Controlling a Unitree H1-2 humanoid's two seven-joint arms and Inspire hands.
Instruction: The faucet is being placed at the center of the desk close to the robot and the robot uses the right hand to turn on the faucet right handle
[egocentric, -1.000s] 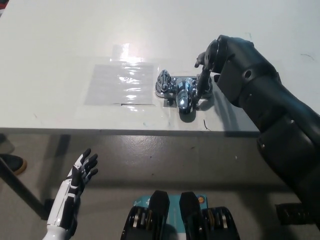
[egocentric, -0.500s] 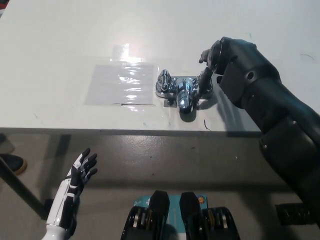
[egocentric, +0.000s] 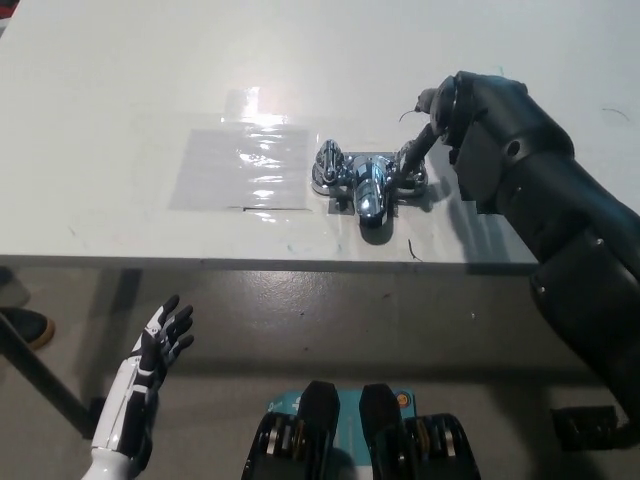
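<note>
A: Lower left of frame first: white left hand (egocentric: 160, 345), idle below the edge of the surface (egocentric: 120, 80), spread open, holding nothing.

B: And moving right?

A: Upper middle: clear film sheet (egocentric: 240, 168), flat on the surface. Just beside it, at frame centre and near the surface's lower edge, the chrome faucet (egocentric: 366, 180).

B: Which way round?

A: Long axis across the frame, left handle (egocentric: 330, 162) to right handle (egocentric: 410, 163). Spout (egocentric: 370, 200) at right angles to that, pointing toward the bottom of the frame, at the robot.

B: Then the right side?

A: Black right hand (egocentric: 440, 112), coming in from the lower right. Loosely open, with one finger (egocentric: 420, 145) stretched down onto the right handle. Seems to touch it; grips nothing.

B: Risks from here?

A: Most likely slipping off the polished handle, with only a fingertip on it, so no turn at all. Could also shove the whole faucet sideways by pushing rather than twisting; cannot tell whether fixed down. Might knock the spout too, being just beside that handle.
</note>
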